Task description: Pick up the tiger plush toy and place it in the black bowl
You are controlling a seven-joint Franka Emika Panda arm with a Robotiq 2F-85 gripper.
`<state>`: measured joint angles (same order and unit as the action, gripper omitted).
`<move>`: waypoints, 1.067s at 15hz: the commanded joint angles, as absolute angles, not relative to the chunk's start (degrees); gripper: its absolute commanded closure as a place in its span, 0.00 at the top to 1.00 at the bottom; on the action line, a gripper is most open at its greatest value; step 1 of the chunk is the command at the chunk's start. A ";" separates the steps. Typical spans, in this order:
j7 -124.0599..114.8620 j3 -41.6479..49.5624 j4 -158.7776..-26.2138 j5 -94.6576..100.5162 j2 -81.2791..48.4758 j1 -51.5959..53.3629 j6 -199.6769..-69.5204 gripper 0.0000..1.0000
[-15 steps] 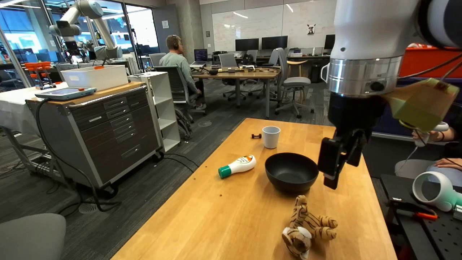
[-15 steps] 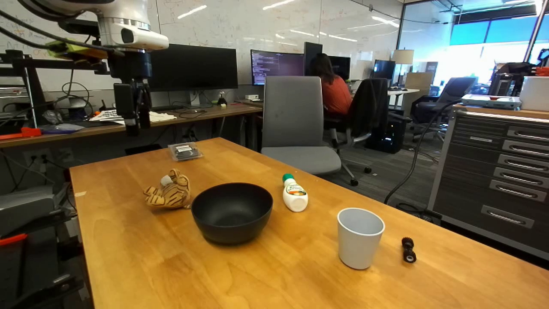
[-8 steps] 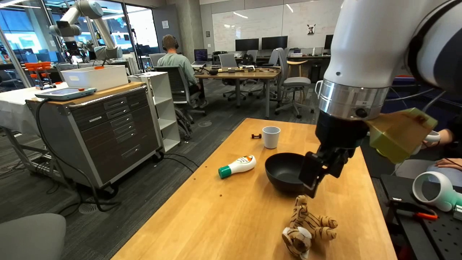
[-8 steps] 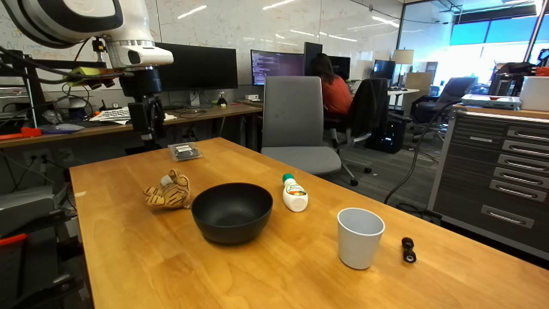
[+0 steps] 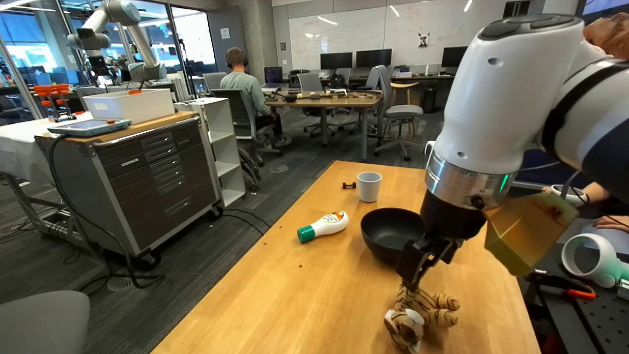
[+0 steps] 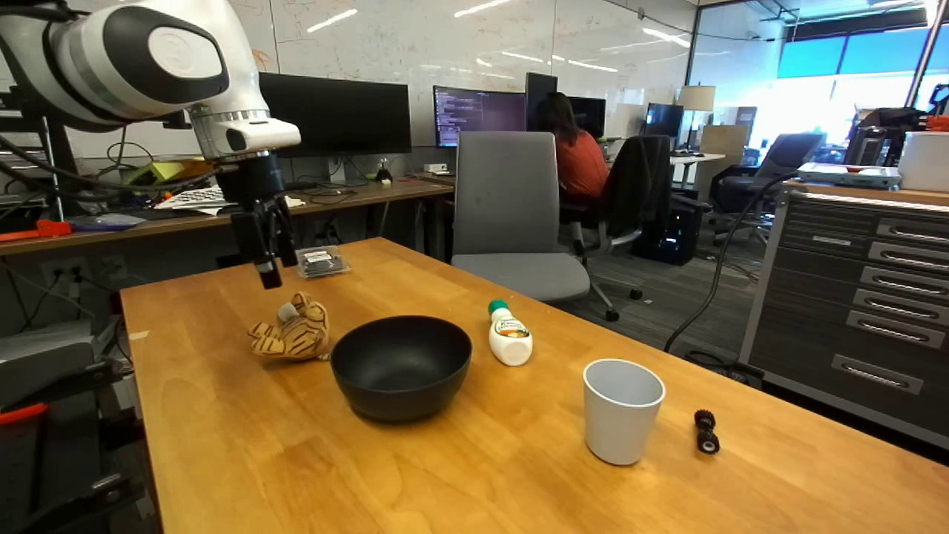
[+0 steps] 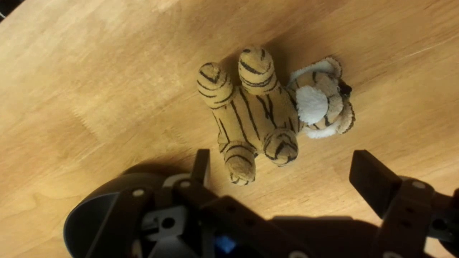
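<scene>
The tan tiger plush toy (image 5: 416, 309) (image 6: 296, 335) lies on the wooden table, belly and legs up in the wrist view (image 7: 256, 113), its white-cheeked head to the right there. In an exterior view it sits just beside the black bowl. The black bowl (image 5: 388, 235) stands upright and shows bare inside in an exterior view (image 6: 400, 371). Part of it shows behind a finger in the wrist view (image 7: 84, 218). My gripper (image 7: 282, 159) is open and empty, its fingers wide apart. It hangs tilted above the toy, and an exterior view shows a gap between them (image 6: 279, 270).
A white bottle with a green cap (image 5: 324, 225) lies on the table beside the bowl. A pale cup (image 6: 623, 415) and a small dark dumbbell-shaped piece (image 6: 706, 432) stand past the bowl. A clear plastic package (image 6: 320, 261) lies near the table's far edge.
My gripper has come down and tilted, moving from beside the bowl to above the toy. The toy, bowl, bottle and cup have not moved.
</scene>
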<state>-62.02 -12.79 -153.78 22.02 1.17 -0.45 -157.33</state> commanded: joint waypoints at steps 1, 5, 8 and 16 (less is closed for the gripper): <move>-70.37 -12.41 -150.89 29.69 -3.09 -1.06 -159.58 1.00; -77.11 -11.33 -148.51 35.38 -6.19 -0.54 -160.03 1.00; -80.15 -10.58 -146.91 38.09 -8.20 -0.33 -159.63 1.00; -81.64 -10.12 -144.92 39.06 -11.52 -0.08 -159.01 0.27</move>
<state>-79.81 -10.60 -146.30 37.67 -10.22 -0.68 -159.04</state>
